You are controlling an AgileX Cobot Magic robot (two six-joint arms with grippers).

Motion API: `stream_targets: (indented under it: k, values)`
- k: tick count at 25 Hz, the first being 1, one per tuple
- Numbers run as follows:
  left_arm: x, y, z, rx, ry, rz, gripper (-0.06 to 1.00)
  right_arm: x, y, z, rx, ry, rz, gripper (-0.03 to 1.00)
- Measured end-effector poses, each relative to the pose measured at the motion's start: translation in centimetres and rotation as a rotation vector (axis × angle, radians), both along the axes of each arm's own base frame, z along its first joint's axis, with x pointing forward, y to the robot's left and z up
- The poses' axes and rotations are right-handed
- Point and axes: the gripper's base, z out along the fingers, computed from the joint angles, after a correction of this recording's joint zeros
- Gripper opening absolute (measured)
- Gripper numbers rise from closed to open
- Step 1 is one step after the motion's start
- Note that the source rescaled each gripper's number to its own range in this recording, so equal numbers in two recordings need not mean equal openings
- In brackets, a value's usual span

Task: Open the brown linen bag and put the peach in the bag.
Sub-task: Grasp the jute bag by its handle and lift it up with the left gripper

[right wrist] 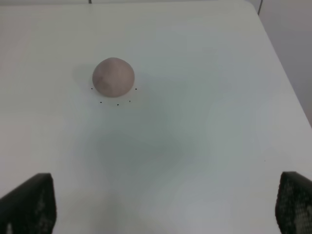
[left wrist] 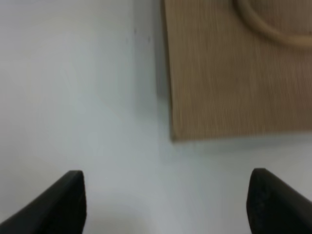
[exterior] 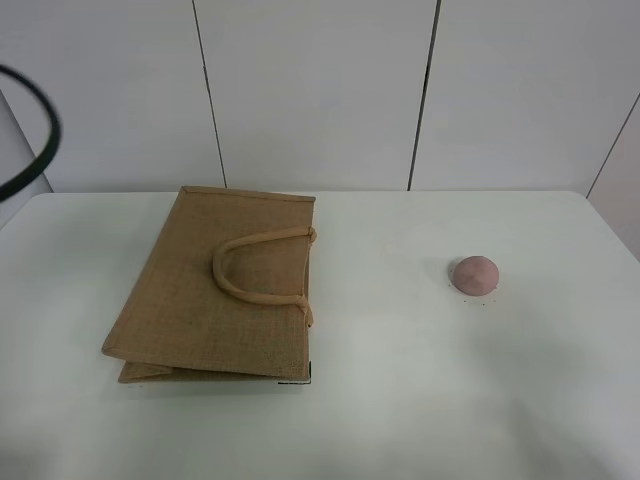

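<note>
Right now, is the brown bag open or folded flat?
Folded flat: the brown linen bag lies shut on the table, its handle resting on top.

The white table (exterior: 400,400) carries the flat brown linen bag (exterior: 200,300) and, well apart, the peach (exterior: 475,274).

My high camera looks down from the front over the whole desk (exterior: 400,400) toward the back wall (exterior: 310,90), from well off. My left wrist camera hangs close over the desk and shares one corner of the bag (left wrist: 229,78) with it. My right wrist camera looks from farther off, sharing the peach (right wrist: 113,77) and the desk's right edge.
</note>
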Motion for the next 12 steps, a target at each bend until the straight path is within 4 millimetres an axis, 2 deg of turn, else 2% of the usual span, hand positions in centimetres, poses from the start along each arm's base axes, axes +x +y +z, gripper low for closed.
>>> stream_targets:
  k: [5, 9, 12]
  values:
    - [9.3, -0.6, -1.7, 0.007, 0.097, -0.001, 1.0, 0.0, 0.0, 0.0, 0.0, 0.0, 0.0, 1.0]
    - [15.2, -1.0, -4.2, -0.007, 0.179, 0.039, 1.0, 0.0, 0.0, 0.0, 0.0, 0.0, 0.0, 1.0]
    - [18.9, -1.5, -7.1, -0.02, 0.251, 0.079, 1.0, 0.0, 0.0, 0.0, 0.0, 0.0, 0.0, 1.0]
